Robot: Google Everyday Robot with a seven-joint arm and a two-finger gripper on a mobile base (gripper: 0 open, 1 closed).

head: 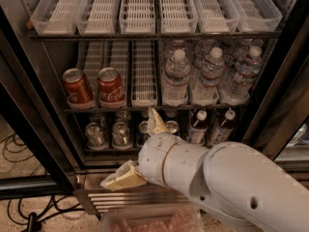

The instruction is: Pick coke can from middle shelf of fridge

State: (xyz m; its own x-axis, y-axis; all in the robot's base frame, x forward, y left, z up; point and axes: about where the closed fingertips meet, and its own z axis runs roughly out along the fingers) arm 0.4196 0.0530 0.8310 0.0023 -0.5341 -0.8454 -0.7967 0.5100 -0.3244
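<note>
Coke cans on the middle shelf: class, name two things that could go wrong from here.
1. The open tool hangs below the thin dark metal middle shelf, near plain silver cans; rising, a finger might catch the shelf edge.
2. The two small red aluminium coke cans stand close together; gripping one could knock the other.

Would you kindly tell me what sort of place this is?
Probably a shop or office pantry: a display fridge with coke cans and water bottles in shelf lanes. The claw hangs open in front, just below the middle shelf.
</note>
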